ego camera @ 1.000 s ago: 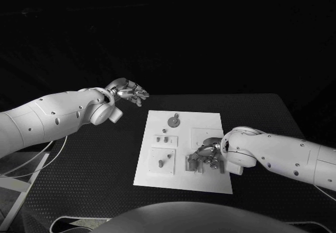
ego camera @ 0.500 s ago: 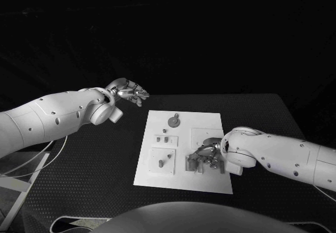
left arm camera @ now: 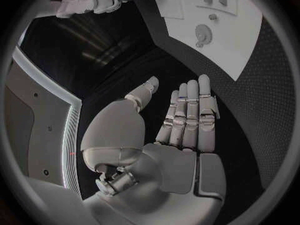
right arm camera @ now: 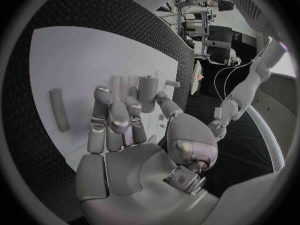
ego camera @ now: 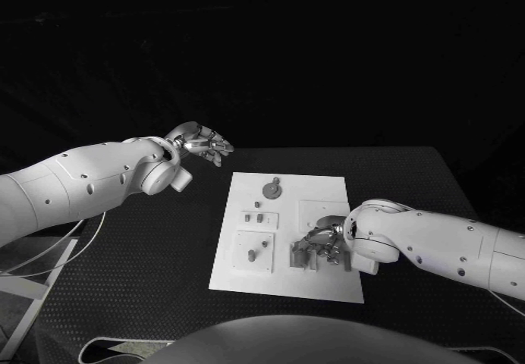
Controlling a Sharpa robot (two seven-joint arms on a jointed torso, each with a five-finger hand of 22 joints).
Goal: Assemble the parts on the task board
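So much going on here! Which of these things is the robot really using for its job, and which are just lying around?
For the job:
- task board
- round part near the board's far end
- small parts standing mid-board
- right hand, down over the board's near right corner
- left hand, held up off the board, holding nothing

Just there:
- black table
- pale cable at the table's left edge

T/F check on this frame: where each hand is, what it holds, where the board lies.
1. The left hand hovers off the task board, holding nothing. True.
2. The right hand is lifted clear of the table's far edge. False: it is down over the board's near right part.
3. The board lies between the two arms. True.
4. The left hand's fingers are clenched into a fist. False: they are stretched out.
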